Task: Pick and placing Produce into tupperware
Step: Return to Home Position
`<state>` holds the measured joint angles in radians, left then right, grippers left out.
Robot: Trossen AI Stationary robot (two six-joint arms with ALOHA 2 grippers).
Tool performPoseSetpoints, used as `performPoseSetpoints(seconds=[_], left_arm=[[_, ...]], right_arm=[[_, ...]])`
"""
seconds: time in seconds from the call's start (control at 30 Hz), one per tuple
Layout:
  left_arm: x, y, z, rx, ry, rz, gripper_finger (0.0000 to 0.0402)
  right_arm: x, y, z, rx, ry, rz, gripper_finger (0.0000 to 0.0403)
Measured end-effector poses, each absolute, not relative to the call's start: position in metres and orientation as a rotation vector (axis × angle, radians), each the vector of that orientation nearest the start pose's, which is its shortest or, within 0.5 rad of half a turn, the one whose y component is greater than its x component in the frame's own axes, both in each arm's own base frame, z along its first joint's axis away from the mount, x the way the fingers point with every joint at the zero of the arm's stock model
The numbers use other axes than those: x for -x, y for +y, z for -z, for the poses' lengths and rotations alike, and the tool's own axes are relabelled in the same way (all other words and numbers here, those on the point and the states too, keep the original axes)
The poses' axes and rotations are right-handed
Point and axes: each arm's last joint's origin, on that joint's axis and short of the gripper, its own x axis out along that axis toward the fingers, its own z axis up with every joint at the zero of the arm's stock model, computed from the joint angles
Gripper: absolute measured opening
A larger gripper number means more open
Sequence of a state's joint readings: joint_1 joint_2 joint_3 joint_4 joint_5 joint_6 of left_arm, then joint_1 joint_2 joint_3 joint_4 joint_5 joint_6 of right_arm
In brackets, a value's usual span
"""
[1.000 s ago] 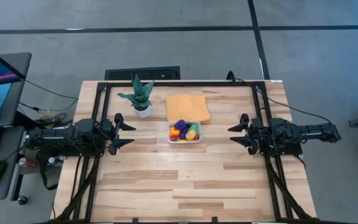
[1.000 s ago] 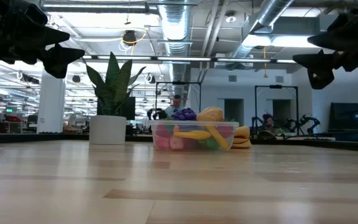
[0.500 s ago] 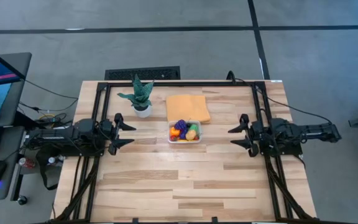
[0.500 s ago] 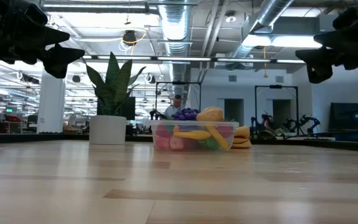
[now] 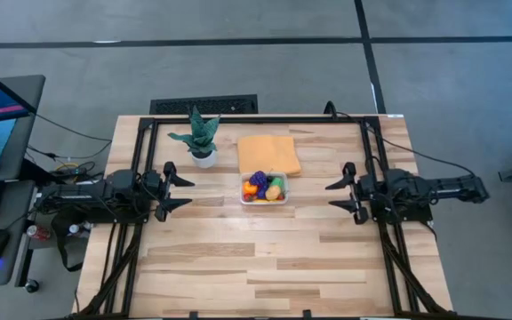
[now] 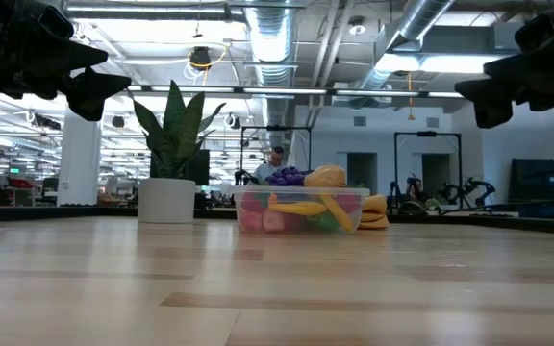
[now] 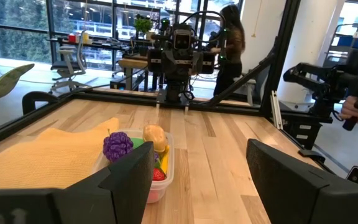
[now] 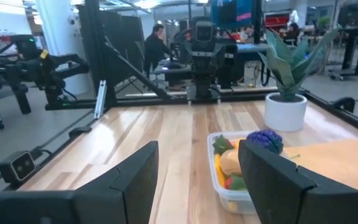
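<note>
High view: tupperware [image 5: 244, 199] noted near centre of worktop [image 5: 265, 258], produce [image 5: 263, 187] heaped inside it. Orange cloth [image 5: 268, 153] lies just beyond it on the far side, potted plant [image 5: 201, 138] beside the cloth. Left arm [image 5: 105, 197] is set at the worktop's left edge and right arm [image 5: 416, 191] at its right edge, both well apart from the tupperware. Left jaws and right jaws are seen spread open, pointed toward centre.

Low view: tupperware [image 6: 354, 198] stands flat on worktop, filled above the rim; purple grapes [image 6: 285, 177] lie on top. Potted plant [image 6: 166, 200] is to its left, cloth [image 6: 377, 210] partly hidden behind it. Both arms are held high at the upper corners, clear of the worktop.

Left wrist view: own fingers [image 7: 126, 180] are wide apart, nothing gripped. Tupperware [image 7: 165, 167], grapes [image 7: 117, 146] and cloth [image 7: 48, 155] are seen ahead; a person [image 7: 229, 43] in the room beyond.

Right wrist view: own fingers [image 8: 135, 180] are apart, nothing gripped. Tupperware [image 8: 211, 149] w/ grapes [image 8: 264, 140] is seen ahead, plant [image 8: 285, 112] just past it
</note>
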<state>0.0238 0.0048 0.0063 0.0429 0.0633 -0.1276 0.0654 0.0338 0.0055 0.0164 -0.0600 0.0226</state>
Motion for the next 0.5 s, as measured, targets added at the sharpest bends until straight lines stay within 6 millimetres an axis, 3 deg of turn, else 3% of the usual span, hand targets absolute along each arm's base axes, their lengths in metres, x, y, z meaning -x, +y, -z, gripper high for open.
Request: performPoseSetpoints(seconds=[0.5], left_arm=[[-0.0975, 0.0005, -0.1695, 0.126, -0.042, 0.042, 0.0246]], right_arm=[[-0.1007, 0.0081, -0.1622, -0.033, 0.042, -0.117, 0.0214]])
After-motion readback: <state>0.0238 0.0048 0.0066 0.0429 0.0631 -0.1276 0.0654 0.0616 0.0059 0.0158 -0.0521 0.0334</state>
